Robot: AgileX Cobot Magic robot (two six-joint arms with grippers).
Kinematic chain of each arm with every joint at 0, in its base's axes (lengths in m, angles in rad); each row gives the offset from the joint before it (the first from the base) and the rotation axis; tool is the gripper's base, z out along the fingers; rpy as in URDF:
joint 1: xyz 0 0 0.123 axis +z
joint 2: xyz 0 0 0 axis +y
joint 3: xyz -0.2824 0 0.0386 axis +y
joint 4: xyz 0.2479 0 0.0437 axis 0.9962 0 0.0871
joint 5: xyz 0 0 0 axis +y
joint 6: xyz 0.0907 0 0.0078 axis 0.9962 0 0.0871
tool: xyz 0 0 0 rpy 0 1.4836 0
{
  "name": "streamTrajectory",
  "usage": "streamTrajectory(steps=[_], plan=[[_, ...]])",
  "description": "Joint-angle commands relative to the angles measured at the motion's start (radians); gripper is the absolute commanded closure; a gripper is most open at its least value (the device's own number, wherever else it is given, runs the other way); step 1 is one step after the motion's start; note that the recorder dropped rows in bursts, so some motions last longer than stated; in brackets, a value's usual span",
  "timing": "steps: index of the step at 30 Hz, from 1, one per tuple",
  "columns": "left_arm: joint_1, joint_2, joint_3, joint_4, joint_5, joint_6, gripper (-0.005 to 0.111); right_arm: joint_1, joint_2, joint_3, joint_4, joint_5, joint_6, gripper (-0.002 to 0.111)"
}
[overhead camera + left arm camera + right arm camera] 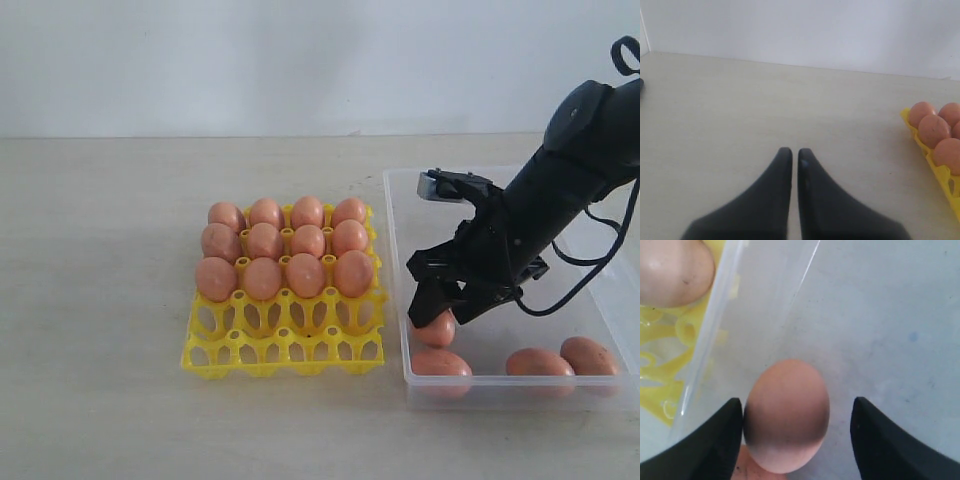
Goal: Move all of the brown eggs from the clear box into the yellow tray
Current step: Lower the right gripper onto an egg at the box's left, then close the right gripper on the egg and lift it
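Eggs (306,242) fill three far rows of the yellow tray (285,345); four show in the clear box (500,392). Your right gripper (796,402) is apart around one egg (786,420) by the box's left wall. Center it, then squeeze softly. Your left gripper (791,156) is together, empty.

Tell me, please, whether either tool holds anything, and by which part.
Nothing is held. The right tool stands open around a brown egg in the clear box, with a gap on one side; the left tool is shut, empty.
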Motion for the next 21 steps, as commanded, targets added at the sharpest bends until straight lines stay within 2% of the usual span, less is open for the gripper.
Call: streamTrajectory(steps=[1, 15, 21], plan=[[0.001, -0.003, 0.004, -0.001, 0.000, 0.004, 0.103, 0.000, 0.001, 0.000, -0.011, -0.024, -0.004, 0.055], [0.001, -0.003, 0.004, -0.001, 0.000, 0.004, 0.103, 0.000, 0.001, 0.000, 0.037, 0.033, -0.024, 0.055], [0.001, -0.003, 0.004, -0.001, 0.000, 0.004, 0.103, 0.000, 0.012, 0.000, 0.042, 0.001, -0.023, 0.055]])
